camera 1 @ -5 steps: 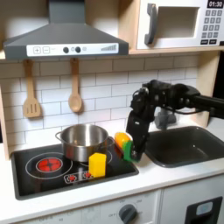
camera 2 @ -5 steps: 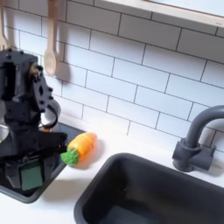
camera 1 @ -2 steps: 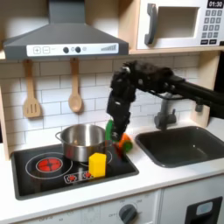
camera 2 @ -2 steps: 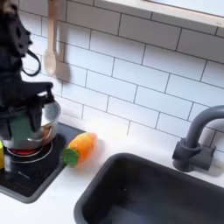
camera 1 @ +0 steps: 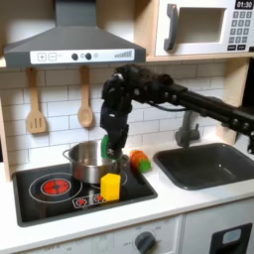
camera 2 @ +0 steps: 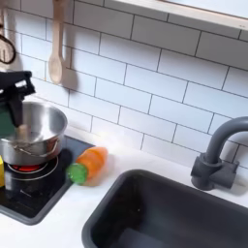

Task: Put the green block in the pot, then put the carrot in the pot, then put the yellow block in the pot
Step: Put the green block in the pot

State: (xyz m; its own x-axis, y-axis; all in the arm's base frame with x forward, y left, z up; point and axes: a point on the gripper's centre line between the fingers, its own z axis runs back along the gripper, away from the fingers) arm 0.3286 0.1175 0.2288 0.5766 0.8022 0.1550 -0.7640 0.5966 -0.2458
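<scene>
Pot: round, shiny steel pot (camera 1: 92, 159) with a mirror-like wall and small side handles, standing on the black stovetop (camera 1: 60, 193) at the centre left of the first exterior view; in the second exterior view its open bowl (camera 2: 32, 133) sits at the left edge.
Hand: black, jointed hand (camera 1: 112, 147) hanging over the pot's right rim in the first exterior view, closed on the green block (camera 1: 105, 146) (a small matte cuboid, partly hidden by the fingers).
Carrot: stubby, rounded orange carrot (camera 2: 87, 162) with a fuzzy green leafy end, lying on the white surface (camera 2: 116, 208) just beside the stovetop's corner, left of centre in the second exterior view; in the first exterior view it (camera 1: 140, 160) is right of the pot.
Yellow block: smooth, bright yellow block (camera 1: 110, 186), upright on the stovetop in front of the pot.
Sink: dark, matte basin (camera 2: 184, 218), lower right of the second exterior view.
</scene>
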